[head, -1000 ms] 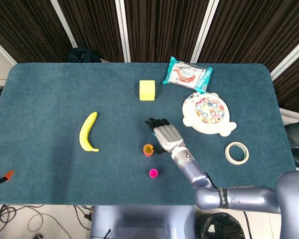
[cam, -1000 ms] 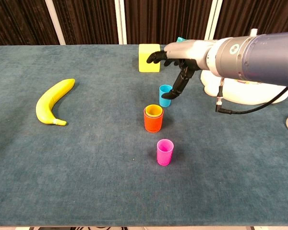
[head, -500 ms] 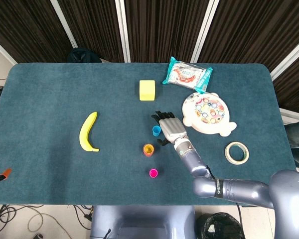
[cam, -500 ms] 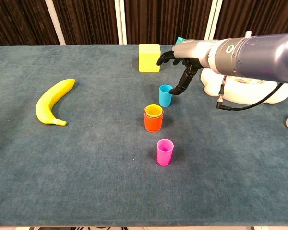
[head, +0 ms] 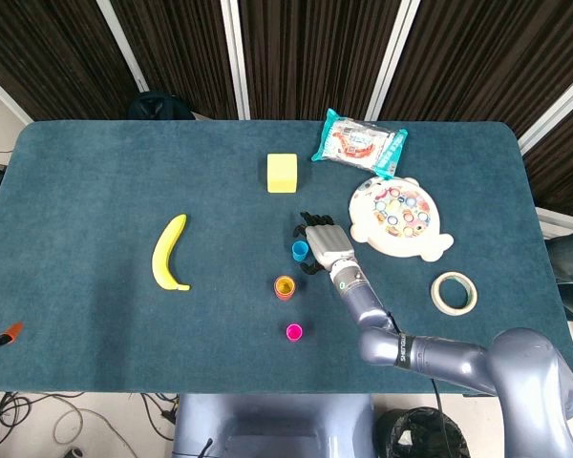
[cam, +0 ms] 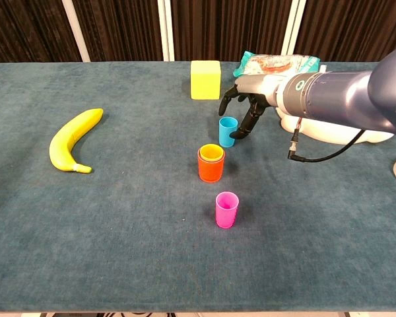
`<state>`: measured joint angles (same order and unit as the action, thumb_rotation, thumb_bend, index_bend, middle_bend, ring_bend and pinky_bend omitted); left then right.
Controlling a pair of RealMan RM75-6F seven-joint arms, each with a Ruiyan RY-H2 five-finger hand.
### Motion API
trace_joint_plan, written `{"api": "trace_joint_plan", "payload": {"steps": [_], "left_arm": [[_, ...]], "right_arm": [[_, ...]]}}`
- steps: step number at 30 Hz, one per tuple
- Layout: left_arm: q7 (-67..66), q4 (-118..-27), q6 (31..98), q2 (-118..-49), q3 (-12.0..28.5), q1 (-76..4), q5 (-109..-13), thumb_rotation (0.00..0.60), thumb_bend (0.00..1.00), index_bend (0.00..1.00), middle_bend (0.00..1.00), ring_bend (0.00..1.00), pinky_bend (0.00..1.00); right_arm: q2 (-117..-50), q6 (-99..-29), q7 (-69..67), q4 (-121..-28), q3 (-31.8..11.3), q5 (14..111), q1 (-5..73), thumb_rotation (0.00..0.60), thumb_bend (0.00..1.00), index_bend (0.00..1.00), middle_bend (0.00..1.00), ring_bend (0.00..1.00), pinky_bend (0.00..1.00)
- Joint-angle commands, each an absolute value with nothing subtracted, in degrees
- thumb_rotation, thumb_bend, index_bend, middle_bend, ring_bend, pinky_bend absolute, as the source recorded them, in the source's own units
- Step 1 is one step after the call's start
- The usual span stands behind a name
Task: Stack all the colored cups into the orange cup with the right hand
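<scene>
Orange cup (cam: 210,169): small orange plastic cup standing upright on the desk, in front of the right hand and a little to its left; a yellow cup (cam: 211,153) is nested inside it, rim showing above the orange rim.
Desk (head: 95,191): dark teal felt-covered desk carrying everything.
Right arm (cam: 330,99): grey metallic arm reaching in from the right side, low over the desk.
Right hand (cam: 246,105): black-fingered hand, fingers spread and curved downward, holding nothing; its fingertips (cam: 232,135) sit just beside the blue cup, and I cannot tell whether they touch it.
Fishing toy (head: 400,218): white round plastic toy tray with coloured pieces, to the right of the hand.
Banana (head: 169,253): yellow banana lying well to the left of the hand.
Snack bag (head: 360,143): teal and white packet lying beyond the hand, near the far edge.
Tape roll (head: 454,293): pale ring of tape, to the right of the hand and nearer the robot.
Yellow block (cam: 205,79): yellow foam cube beyond the hand, slightly to its left.
Blue cup (cam: 228,131): small light-blue plastic cup, upright, immediately left of the hand's fingertips, between the hand and the orange cup.
Pink cup (cam: 226,209): small magenta plastic cup, upright, nearer the robot than the orange cup, apart from the hand.
Left hand: only its orange-tipped fingers seen, at the left edge of the head view.
</scene>
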<state>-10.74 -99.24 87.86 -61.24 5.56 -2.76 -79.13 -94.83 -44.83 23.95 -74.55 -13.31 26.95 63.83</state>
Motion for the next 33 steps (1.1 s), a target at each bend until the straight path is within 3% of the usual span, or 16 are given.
{"api": "trace_joint_plan", "payload": {"steps": [1, 33], "left_arm": [[-10.78, -99.23, 87.83, -61.27, 5.53, -2.79, -79.18, 0.6, 0.0, 0.0, 0.0, 0.0, 0.04], [-10.68, -99.06, 87.45, -61.31, 5.48, -3.01, -78.87, 0.6, 0.0, 0.0, 0.0, 0.0, 0.04]], "right_arm": [[-95.26, -44.56, 23.8, -73.96, -13.29, 27.28, 63.78, 0.6, 0.39, 0.36, 0.0, 0.08, 0.07], [-98.78, -43.65, 24.51, -68.2, -14.39, 28.56, 64.11, 0.6, 0.39, 0.48, 0.0, 0.08, 0.09]]}}
